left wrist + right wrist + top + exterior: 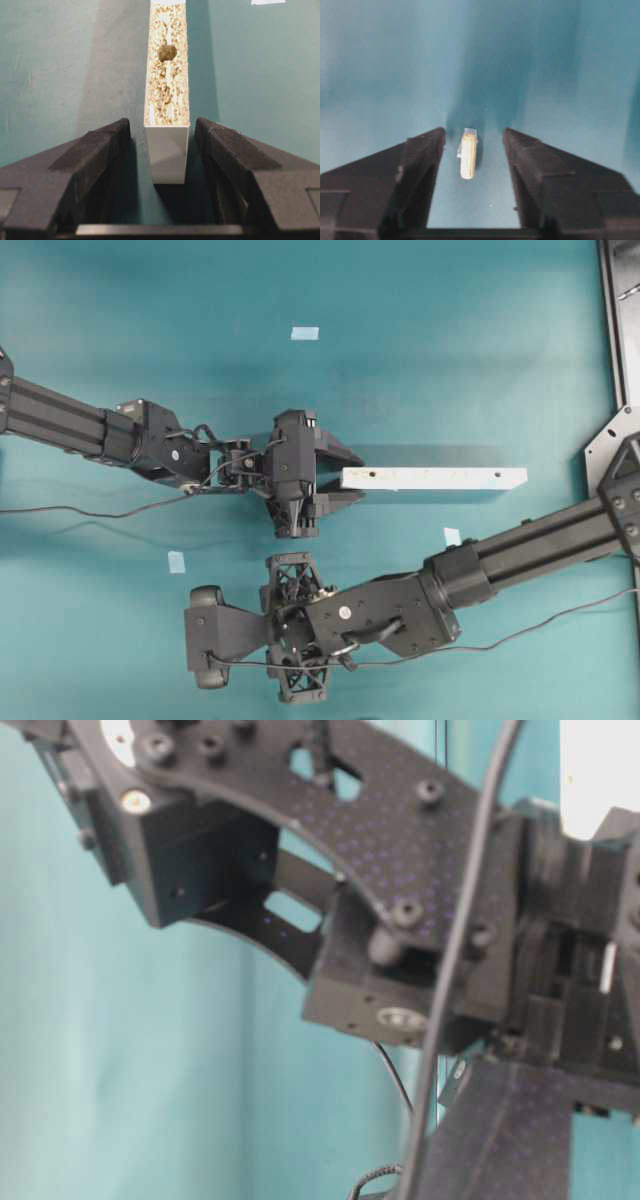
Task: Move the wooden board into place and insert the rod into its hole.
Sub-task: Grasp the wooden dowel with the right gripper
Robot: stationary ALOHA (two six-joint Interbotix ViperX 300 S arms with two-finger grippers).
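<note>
The wooden board (440,478) stands on its long edge at the table's middle, running left to right. Its rough top edge (168,90) shows the dark hole (167,52). My left gripper (358,478) is open and straddles the board's white left end (169,155), with a gap on each side (162,122). The rod (468,155) stands upright on a small pale-blue tape square. My right gripper (473,134) is open around it, with neither finger touching it. From overhead, the right arm's wrist (300,625) hides its fingers and the rod.
Pale-blue tape squares lie at the back (304,333), the front left (177,561) and beside the right arm (452,536). A black metal frame (620,320) runs along the right edge. The table-level view is filled by arm parts.
</note>
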